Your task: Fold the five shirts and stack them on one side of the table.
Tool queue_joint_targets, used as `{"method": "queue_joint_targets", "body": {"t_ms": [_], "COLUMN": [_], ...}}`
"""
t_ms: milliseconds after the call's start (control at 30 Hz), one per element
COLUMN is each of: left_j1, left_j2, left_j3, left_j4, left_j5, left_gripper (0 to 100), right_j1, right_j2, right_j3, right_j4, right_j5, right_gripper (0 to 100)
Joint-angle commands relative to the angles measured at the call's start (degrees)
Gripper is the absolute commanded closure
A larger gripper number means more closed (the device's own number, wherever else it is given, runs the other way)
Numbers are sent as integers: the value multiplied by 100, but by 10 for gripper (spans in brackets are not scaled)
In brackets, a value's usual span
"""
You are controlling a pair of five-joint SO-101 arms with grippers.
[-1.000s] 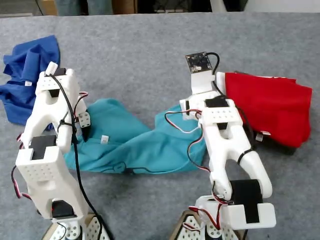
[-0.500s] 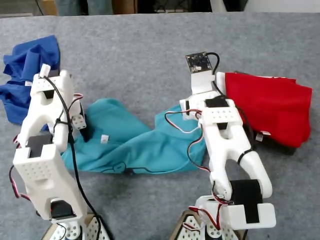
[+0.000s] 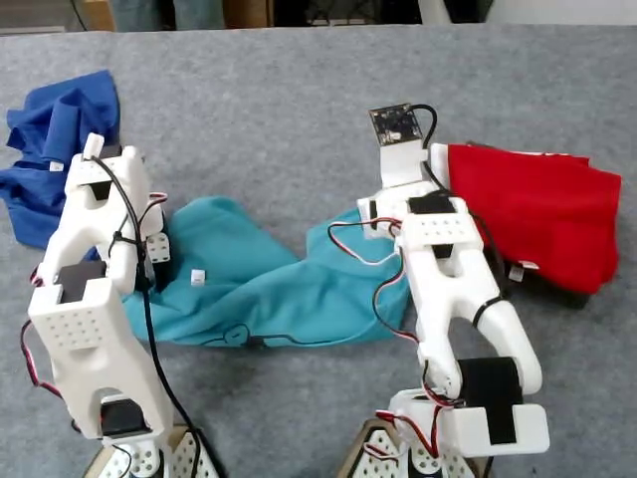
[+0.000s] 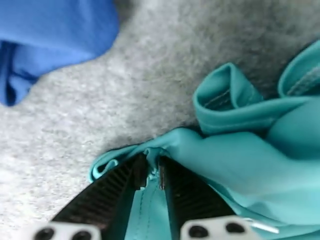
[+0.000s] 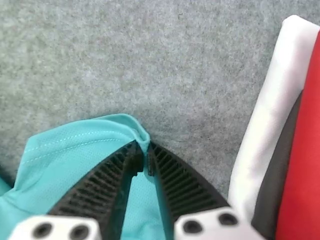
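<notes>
A teal shirt (image 3: 279,289) lies crumpled across the middle of the grey table, between the two arms. My left gripper (image 4: 148,166) is closing on the teal shirt's (image 4: 240,150) left edge, pinching a fold of cloth. My right gripper (image 5: 145,152) is shut on the teal shirt's (image 5: 75,160) right corner. A folded stack topped by a red shirt (image 3: 537,214) rests at the right, with white and dark layers (image 5: 270,150) under it. A crumpled blue shirt (image 3: 50,149) lies at the far left, beside the left arm (image 3: 95,249).
The right arm (image 3: 448,289) stands between the teal shirt and the red stack. The blue shirt (image 4: 50,35) sits close beyond the left gripper. Bare grey felt (image 3: 279,110) spreads over the back of the table.
The left arm lowered slightly onto the teal shirt's edge, and its gripper began to close on the cloth. The right arm stayed still.
</notes>
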Motion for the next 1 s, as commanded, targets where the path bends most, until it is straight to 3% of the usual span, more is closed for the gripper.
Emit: {"method": "queue_joint_targets", "body": {"t_ms": [0,167,333,500,733,967], "left_j1": [66,-127,-365,-444,-400,-444], "left_j2": [-18,-431,-1793,-3543,-5723,-6804], "left_j3": [110,-189,-523,-514,-593,-2132], "left_j4": [-334,-211,-44,-35,114,149], "left_j5": [18,-9,-18,18,26,35], "left_gripper": [969,971,971,971,972,972], "right_j1": [-35,-35,-35,-79,-35,-26], "right_j2": [-13,-40,-277,-954,-2018,-3108], "right_j3": [-13,-40,-330,-980,-2105,-3407], "right_j4": [-105,-105,26,800,1855,2057], "right_j5": [35,9,-141,-1011,-1099,-1081], "right_gripper": [985,985,985,985,985,985]}}
